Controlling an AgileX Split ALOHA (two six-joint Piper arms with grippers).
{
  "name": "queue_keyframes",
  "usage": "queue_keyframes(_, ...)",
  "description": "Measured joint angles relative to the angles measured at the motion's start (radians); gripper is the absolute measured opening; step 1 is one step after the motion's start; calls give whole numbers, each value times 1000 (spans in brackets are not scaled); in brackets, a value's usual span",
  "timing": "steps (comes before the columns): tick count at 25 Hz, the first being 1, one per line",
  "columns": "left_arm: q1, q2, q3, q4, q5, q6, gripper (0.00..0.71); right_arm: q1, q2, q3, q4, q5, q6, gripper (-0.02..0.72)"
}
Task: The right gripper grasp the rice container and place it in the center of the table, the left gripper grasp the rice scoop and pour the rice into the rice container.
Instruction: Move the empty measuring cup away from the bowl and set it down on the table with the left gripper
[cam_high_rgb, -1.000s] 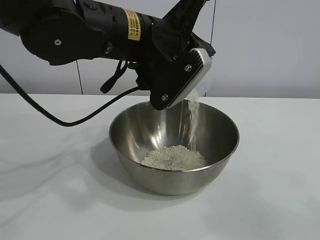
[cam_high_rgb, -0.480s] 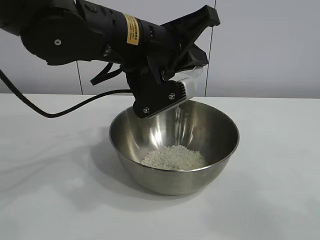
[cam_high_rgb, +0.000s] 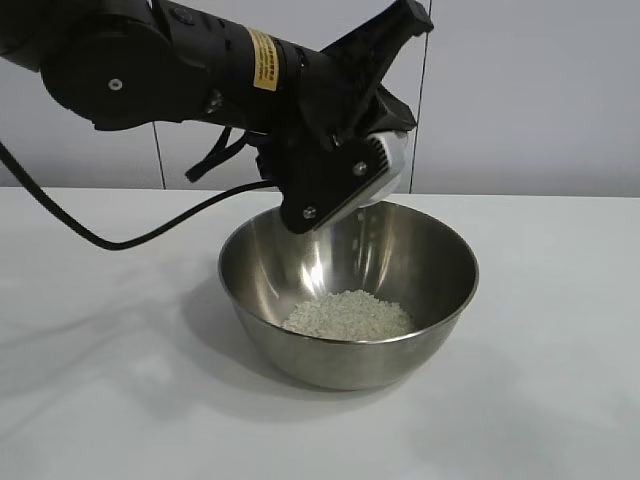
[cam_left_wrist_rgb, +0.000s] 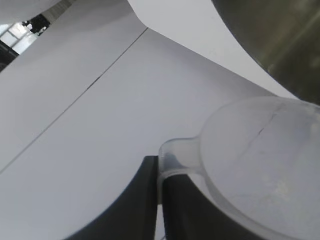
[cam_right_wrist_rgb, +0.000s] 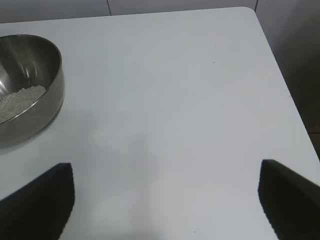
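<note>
The steel rice container (cam_high_rgb: 300, 270) stands mid-table with a pale heap of rice (cam_high_rgb: 348, 314) in its bottom. Above its far rim my left gripper (cam_high_rgb: 352, 182), on the arm with the yellow label, is shut on the clear rice scoop (cam_high_rgb: 388, 160), which is tipped mouth-down over the bowl. In the left wrist view the fingers (cam_left_wrist_rgb: 187, 210) pinch the scoop's small handle (cam_left_wrist_rgb: 176, 152), with the cup body (cam_left_wrist_rgb: 260, 170) beside them and the bowl wall (cam_left_wrist_rgb: 280, 40) beyond. My right gripper (cam_right_wrist_rgb: 165, 200) hangs open over bare table (cam_right_wrist_rgb: 175, 90), off to the side of the rice container (cam_right_wrist_rgb: 47, 95).
A black cable (cam_high_rgb: 90, 230) trails from the left arm through the air beside it. In the right wrist view the table's edge and rounded corner (cam_right_wrist_rgb: 280, 75) lie close by, with dark floor past them. A grey panelled wall (cam_high_rgb: 530, 90) stands behind.
A second ago a thick stream of rice fell from the scoop; it has thinned to almost nothing. The left gripper rolled the scoop further over and shifted slightly left. The right gripper stayed still.
</note>
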Motion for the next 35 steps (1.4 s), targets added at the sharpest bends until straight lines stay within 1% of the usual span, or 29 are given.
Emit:
queue_keyframes(2, 0, 0, 0, 0, -49, -307, 12, 0, 0, 0, 0, 0, 0, 694)
queue_keyframes(5, 0, 0, 0, 0, -111, -702, 12, 0, 0, 0, 0, 0, 0, 694)
queue_keyframes(7, 0, 0, 0, 0, -133, -907, 12, 0, 0, 0, 0, 0, 0, 694)
queue_keyframes(9, 5, 0, 0, 2, -140, -1030, 12, 0, 0, 0, 0, 0, 0, 694)
queue_keyframes(12, 25, 0, 0, 5, -142, -1078, 12, 0, 0, 0, 0, 1, 0, 694)
queue_keyframes(15, 64, 0, 0, 6, -138, -1102, 12, 0, 0, 0, 0, 1, 0, 694)
queue_keyframes(19, 133, -2, 0, 6, -91, -1158, 12, 0, 0, 0, 0, 1, 0, 694)
queue_keyframes(22, 191, -2, 8, 3, -106, -1165, 12, 0, 0, 0, 0, 1, 0, 694)
queue_keyframes(24, 231, -2, 32, 3, -149, -1164, 12, 0, 0, 0, 0, 1, 0, 694)
queue_keyframes(26, 266, -2, 74, 3, -216, -1164, 12, 0, 0, 0, 0, 1, 0, 694)
queue_keyframes(28, 302, -2, 126, 3, -309, -1144, 12, 0, 0, 0, 0, 1, 0, 694)
queue_keyframes(30, 328, -2, 192, -3, -388, -1089, 12, 0, 0, 0, 0, 1, 0, 694)
queue_keyframes(32, 344, -2, 253, -30, -453, -1015, 12, 0, 0, 0, 0, 1, 0, 694)
queue_keyframes(35, 348, -4, 338, -110, -523, -884, 12, 0, 0, 0, 0, 1, 0, 694)
